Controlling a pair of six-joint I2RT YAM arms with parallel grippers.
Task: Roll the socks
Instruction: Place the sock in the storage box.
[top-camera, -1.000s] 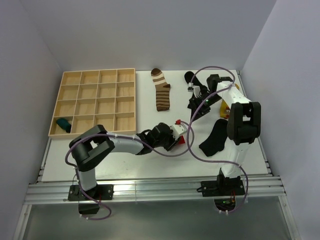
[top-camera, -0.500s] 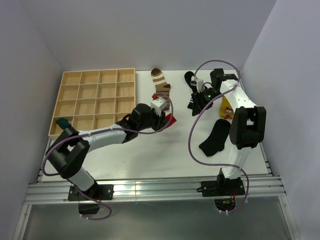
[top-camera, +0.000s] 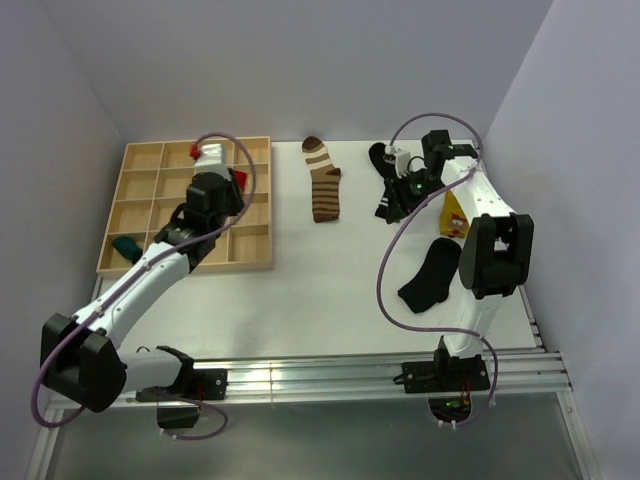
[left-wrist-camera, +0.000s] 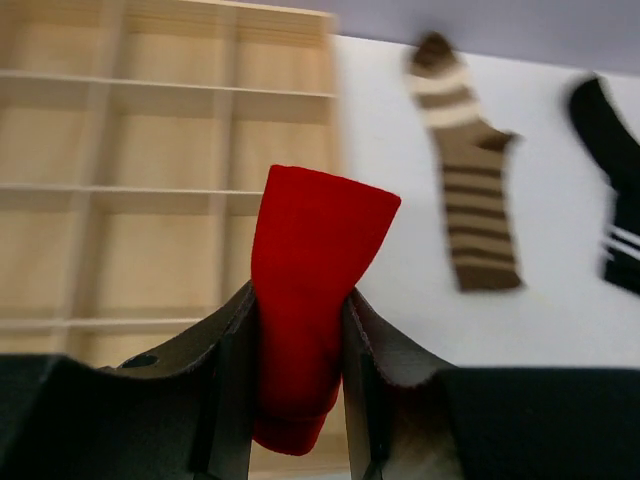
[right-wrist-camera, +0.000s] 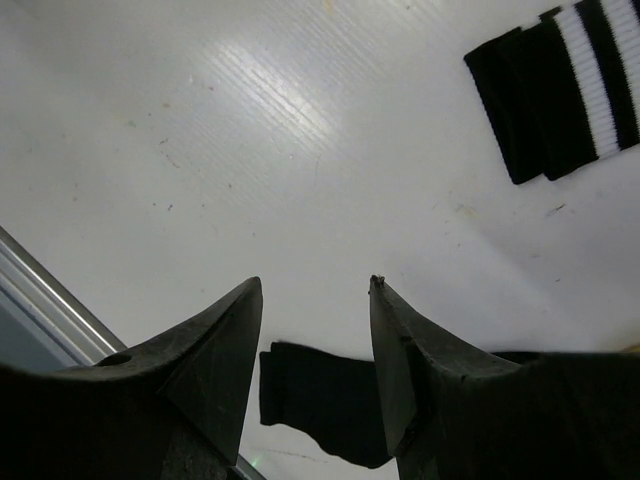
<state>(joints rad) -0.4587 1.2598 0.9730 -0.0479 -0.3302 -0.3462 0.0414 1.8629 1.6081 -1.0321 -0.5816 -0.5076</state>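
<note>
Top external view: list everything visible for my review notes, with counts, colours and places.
tray: 1, pale wood, sixteen compartments, far left of the table
teal sock: 1, dark teal, bundled in the tray's near-left compartment
red sock: 1, red, held above the tray
striped sock: 1, brown and cream, flat, far middle
banded sock: 1, black with white bands, far right
yellow sock: 1, yellow, right side, partly hidden by the right arm
black sock: 1, plain black, flat, near right
table: 1, white
left gripper: 1, black, shut on the red sock
right gripper: 1, black, open, above the table by the banded sock
</note>
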